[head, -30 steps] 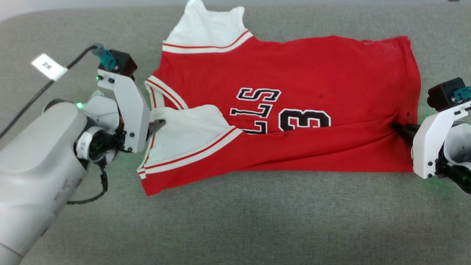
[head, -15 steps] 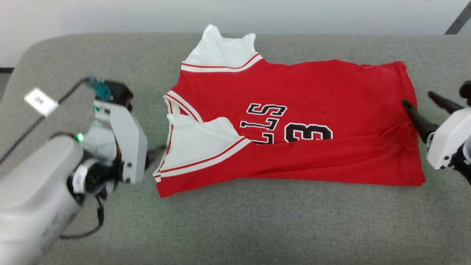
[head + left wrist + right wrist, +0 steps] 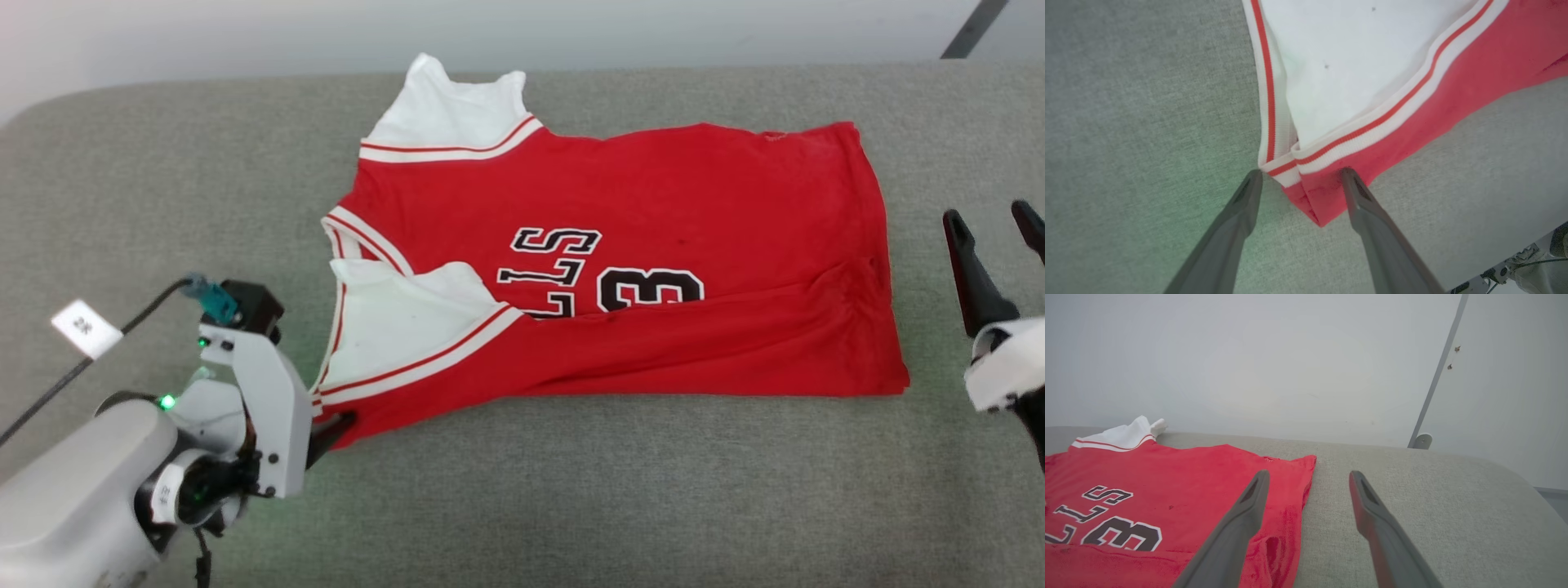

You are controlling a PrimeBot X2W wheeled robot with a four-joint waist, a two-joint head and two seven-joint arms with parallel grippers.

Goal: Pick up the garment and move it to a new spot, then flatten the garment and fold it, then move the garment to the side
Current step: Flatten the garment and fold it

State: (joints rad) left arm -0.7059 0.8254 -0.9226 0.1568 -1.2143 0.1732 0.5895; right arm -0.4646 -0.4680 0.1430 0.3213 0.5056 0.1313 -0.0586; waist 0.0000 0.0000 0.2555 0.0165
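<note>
The garment (image 3: 653,204) lies on the grey table, print side up, neck to the left and hem to the right. Its near long edge is folded over the print, and one white sleeve lies on top. My left gripper (image 3: 331,426) is open at the garment's near-left corner. In the left wrist view the left gripper (image 3: 1300,173) has its fingertips on either side of the striped trim of the garment (image 3: 1355,61). My right gripper (image 3: 986,212) is open and holds nothing, raised just right of the hem. The right wrist view shows the right gripper (image 3: 1309,473) beside the far hem corner of the garment (image 3: 1188,477).
The grey padded table (image 3: 571,490) extends in front of the garment and to its right. A white wall runs behind its far edge, with a metal strip (image 3: 1437,375) on it. A black cable with a white tag (image 3: 86,328) trails from my left arm.
The right gripper opened, let go of the hem and drew back to the right. The left gripper moved from the sleeve to the garment's near-left corner. The head camera shifted.
</note>
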